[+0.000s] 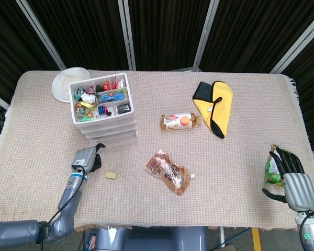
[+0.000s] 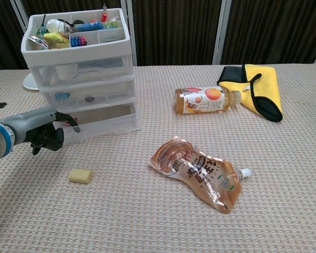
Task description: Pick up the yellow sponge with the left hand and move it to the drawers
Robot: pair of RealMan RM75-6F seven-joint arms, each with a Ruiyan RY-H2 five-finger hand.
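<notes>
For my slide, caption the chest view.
Left hand at the bottom drawer, pulled partly out; sponge on the table.

**Even overhead light, sharp frames**

You have bright, flat light from above on the desk (image 1: 240, 172); shadows are short and soft, hugging the drawers (image 2: 89, 84) and the pouch (image 2: 197, 171). The black curtains (image 1: 162, 31) behind stay nearly featureless. Glare shows on the pouch's foil and faintly on the clear drawer fronts in the chest view. Both views are in focus with no motion blur, even on your left hand (image 2: 45, 132). The head view bends slightly at its edges, so the desk's far edge curves.
</notes>
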